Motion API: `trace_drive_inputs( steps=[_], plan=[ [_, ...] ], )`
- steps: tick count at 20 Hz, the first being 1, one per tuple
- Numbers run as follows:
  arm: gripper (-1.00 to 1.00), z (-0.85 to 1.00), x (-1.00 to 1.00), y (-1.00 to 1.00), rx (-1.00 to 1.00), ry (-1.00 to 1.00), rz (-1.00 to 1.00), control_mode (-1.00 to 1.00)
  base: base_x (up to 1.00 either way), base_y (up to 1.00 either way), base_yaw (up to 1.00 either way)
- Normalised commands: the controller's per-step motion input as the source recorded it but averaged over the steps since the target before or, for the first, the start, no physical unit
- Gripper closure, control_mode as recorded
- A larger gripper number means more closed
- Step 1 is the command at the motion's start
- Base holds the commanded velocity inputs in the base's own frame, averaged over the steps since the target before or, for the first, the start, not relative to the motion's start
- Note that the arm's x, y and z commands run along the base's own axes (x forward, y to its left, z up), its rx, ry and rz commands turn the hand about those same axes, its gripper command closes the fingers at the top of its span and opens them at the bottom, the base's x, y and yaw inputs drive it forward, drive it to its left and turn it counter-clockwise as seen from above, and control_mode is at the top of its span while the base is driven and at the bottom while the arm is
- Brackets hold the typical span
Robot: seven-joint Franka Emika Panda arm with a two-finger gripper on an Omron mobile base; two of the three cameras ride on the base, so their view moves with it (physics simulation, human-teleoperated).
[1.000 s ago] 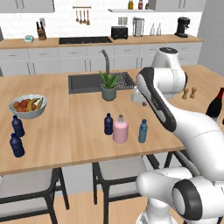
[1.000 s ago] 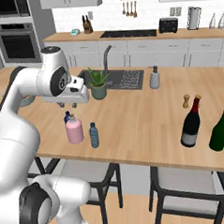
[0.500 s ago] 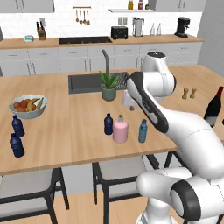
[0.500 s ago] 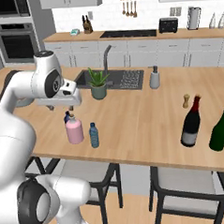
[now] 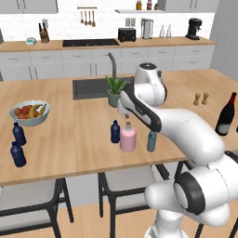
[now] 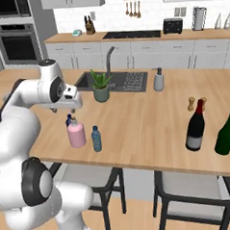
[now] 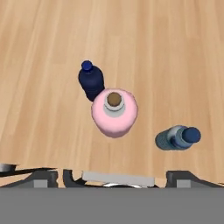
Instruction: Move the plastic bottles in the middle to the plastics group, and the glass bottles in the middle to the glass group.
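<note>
We see the gripper [image 6: 74,106] poised above the three middle bottles on the wooden island [image 5: 69,139], touching none; its fingers stand spread wide with nothing between them. In the hand view the pink bottle [image 7: 114,112] sits just above the fingertips, centred between them. The navy bottle [image 7: 91,81] stands beyond it, just beside it or touching; we cannot tell which. The teal bottle [image 7: 177,138] stands apart to one side. All three stand upright, long axes vertical, caps up. From the left base view, two navy bottles [image 5: 17,145] stand near the fruit bowl [image 5: 29,113]; the wine bottle [image 5: 226,115] stands well apart at the far right.
</note>
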Motion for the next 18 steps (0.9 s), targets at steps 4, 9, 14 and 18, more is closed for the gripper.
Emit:
trace_drive_inputs(
  steps=[4,9,14,18],
  plan=[
    [-1.0,-0.39,0.06,0.0,0.0,0.0,0.0,-1.0,0.0,0.0,0.0],
    [-1.0,-0.48,0.06,0.0,0.0,0.0,0.0,-1.0,0.0,0.0,0.0],
    [-1.0,-0.32,0.11,0.0,0.0,0.0,0.0,-1.0,0.0,0.0,0.0],
    [-1.0,-0.12,0.19,0.0,0.0,-0.01,0.0,-1.0,0.0,0.0,0.0]
  ],
)
